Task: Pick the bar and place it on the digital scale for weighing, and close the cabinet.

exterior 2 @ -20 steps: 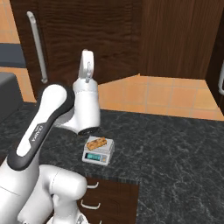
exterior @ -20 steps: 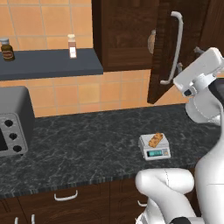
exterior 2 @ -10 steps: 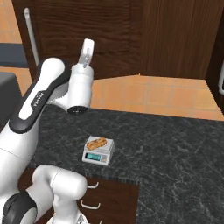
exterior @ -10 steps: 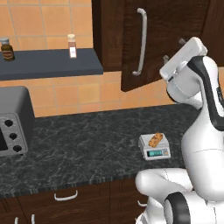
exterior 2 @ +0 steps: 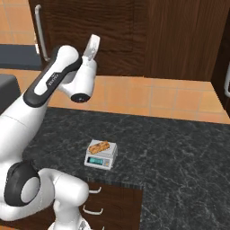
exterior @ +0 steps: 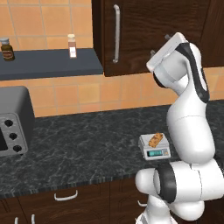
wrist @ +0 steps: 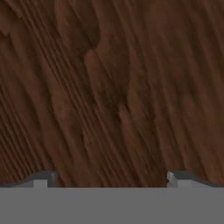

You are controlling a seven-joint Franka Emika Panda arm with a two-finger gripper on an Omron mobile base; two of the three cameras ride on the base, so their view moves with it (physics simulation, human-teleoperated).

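Observation:
The tan-orange bar (exterior: 155, 140) (exterior 2: 99, 146) lies on the platform of the small grey digital scale (exterior: 154, 148) (exterior 2: 100, 157) near the counter's front edge. Above it, the dark brown cabinet door (exterior: 144, 30) (exterior 2: 90, 27) lies flat against the wall cabinet, its silver handle (exterior: 116, 33) (exterior 2: 39, 31) at the left. My gripper (exterior: 159, 44) (exterior 2: 93, 39) is raised against the door's lower part, far above the scale. In the hand view the gripper (wrist: 111, 179) is open and empty, with the door's wood grain (wrist: 109, 87) right in front of the fingertips.
A grey toaster oven (exterior: 11, 122) stands at the counter's left. A dark wall shelf (exterior: 43, 61) carries a spice bottle (exterior: 71, 46) and a brown jar (exterior: 6, 48). Drawers with curved handles (exterior: 65, 195) run under the dark stone counter (exterior: 87, 140). Another tall cabinet handle (exterior 2: 227, 81) is at the far right.
The cabinet door has swung from open to flat against the cabinet, with my hand following it up and to the left. The bar and scale have not moved.

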